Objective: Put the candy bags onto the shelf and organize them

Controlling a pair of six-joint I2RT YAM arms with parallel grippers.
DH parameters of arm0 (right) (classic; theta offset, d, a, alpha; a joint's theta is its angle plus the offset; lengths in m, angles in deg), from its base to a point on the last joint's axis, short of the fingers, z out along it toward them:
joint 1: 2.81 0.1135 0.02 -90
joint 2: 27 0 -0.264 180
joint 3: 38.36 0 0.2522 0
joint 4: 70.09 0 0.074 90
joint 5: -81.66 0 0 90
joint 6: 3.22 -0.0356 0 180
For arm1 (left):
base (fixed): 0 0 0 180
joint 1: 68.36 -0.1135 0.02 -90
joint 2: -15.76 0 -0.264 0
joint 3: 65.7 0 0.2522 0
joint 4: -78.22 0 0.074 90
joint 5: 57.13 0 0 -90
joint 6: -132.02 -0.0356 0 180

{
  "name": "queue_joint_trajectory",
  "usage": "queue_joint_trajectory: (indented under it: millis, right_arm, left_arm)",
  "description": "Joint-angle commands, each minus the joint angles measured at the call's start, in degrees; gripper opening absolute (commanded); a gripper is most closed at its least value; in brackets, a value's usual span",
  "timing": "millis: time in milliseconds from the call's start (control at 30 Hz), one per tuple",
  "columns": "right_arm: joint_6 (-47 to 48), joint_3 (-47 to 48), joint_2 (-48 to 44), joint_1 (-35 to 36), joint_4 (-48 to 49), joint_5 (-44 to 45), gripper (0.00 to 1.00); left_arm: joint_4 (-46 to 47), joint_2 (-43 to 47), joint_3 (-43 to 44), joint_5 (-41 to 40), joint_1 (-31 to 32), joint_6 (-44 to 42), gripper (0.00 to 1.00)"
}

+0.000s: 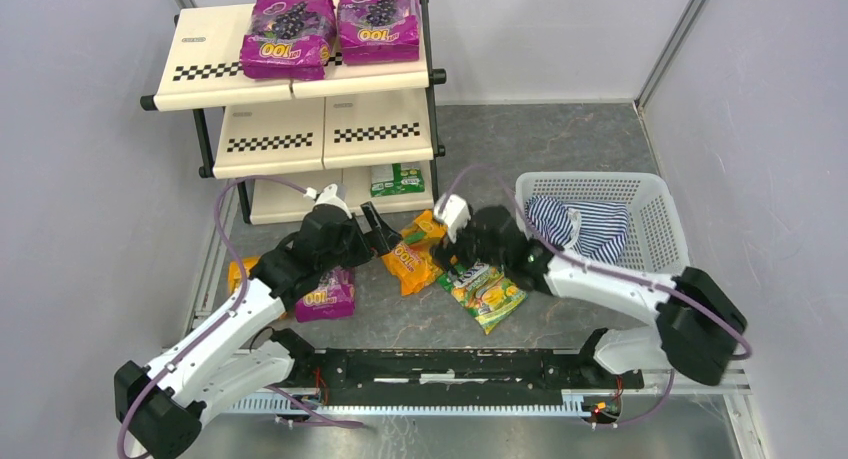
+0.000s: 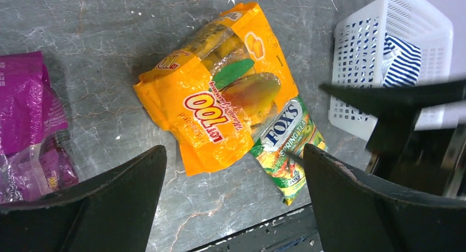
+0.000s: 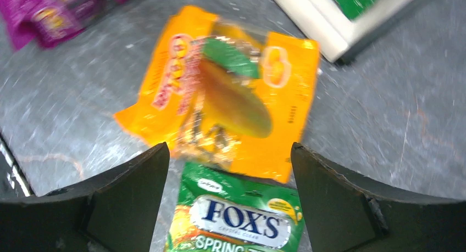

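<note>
top cam: shelf (image 1: 200, 49) has two purple bags (image 1: 288, 34) on the top tier and a green bag (image 1: 397, 179) on the bottom tier, middle tier looks bare. left gripper (image 1: 378, 231) and right gripper (image 1: 455, 247) both converge on the same orange bag (image 1: 415, 259) on the table (image 1: 560, 149) just in front of the shelf, with the Fox's bag (image 1: 485, 291) touching its near end. a loose purple bag (image 1: 325, 299) sits under the left arm with another orange one (image 1: 240, 274) beside it. basket (image 1: 655, 219) on the right holds only the striped cloth (image 1: 590, 224). left wrist: fingers (image 2: 110, 202) spread wide, nothing between them, orange bag centred in the gap below and not touched; right arm (image 2: 395, 115) is close in on the right side. right wrist: blurred, fingers (image 3: 110, 202) also spread and empty, same orange bag between them, Fox's bag at the near edge; can't tell which of the two lies on top. my read: reach phase of picking the orange bag, roughly four bags left on the table. next move needs one arm to back off so they don't clash, the other to drop and pinch the orange bag on the side away from the Fox's bag, then take it to the middle tier
</note>
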Motion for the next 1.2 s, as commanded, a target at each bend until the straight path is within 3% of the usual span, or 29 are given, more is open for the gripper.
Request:
queue_joint_trajectory:
  millis: [0, 267, 400, 500, 733, 933, 1167]
  right_arm:
    - [10.89, -9.71, -8.50, 8.57, 12.77, 7.03, 0.89]
    - [16.39, -11.12, -4.59, 17.95, 19.93, 7.87, 0.81]
    - [18.32, -8.37, 0.40, 21.64, 20.80, 9.01, 0.68]
    - [19.03, -6.47, 3.76, 23.73, 21.27, 9.18, 0.69]
    - [23.12, -4.89, 8.99, 24.71, 21.93, 15.57, 0.73]
    - [28.78, -3.53, 12.55, 25.77, 21.43, 20.52, 0.69]
    - [28.13, -4.38, 14.16, 25.76, 24.34, 20.27, 0.51]
  left_arm:
    - [1.56, 2.14, -1.15, -0.06, -0.54, 2.29, 1.00]
    - [4.33, 3.19, -5.65, 2.89, -1.88, 7.69, 1.00]
    - [5.54, 2.21, -6.59, 5.41, -3.15, 7.95, 1.00]
    - [4.72, 1.84, -6.39, 6.46, -4.55, 7.01, 1.00]
    - [7.04, 1.52, -8.57, 14.39, -10.56, 6.41, 1.00]
    - [10.13, -0.23, -10.66, 17.73, -11.69, 7.49, 1.00]
    - [10.90, -1.93, -11.01, 17.64, -11.69, 7.78, 1.00]
